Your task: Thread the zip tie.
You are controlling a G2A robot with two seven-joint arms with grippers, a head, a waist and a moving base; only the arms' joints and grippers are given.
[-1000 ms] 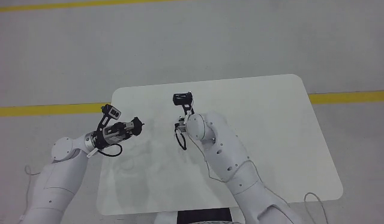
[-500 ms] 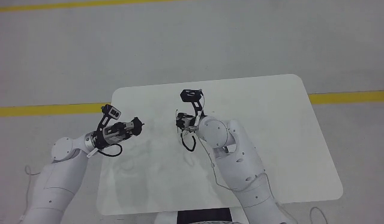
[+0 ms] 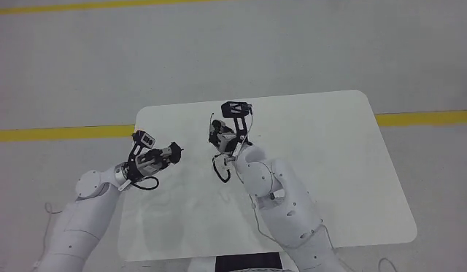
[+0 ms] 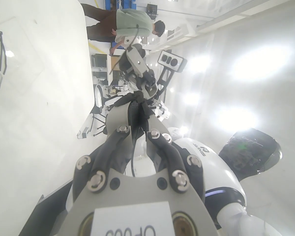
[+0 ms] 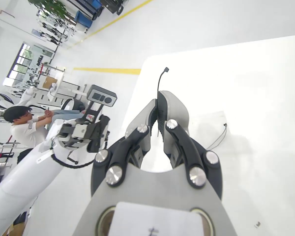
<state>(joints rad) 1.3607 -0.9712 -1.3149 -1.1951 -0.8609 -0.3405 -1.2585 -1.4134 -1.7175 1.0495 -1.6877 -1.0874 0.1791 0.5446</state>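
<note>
Zip tie [image 5: 160,81] pinched in the right pincer [image 5: 158,99], left pincer [image 4: 138,96] shut opposite

The zip tie is clamped across its strap between the closed pads of the right pincer, its head [image 5: 166,69] standing out beyond the fingertips; the left pincer is shut, set apart and facing it. The tie is judged light, thin, springy and slick, so it is best held close to the head, where flexing is least

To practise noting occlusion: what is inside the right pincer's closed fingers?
A black zip tie: its head and strap stick out past the right pincer; the stretch clamped between the pads is hidden.
</note>
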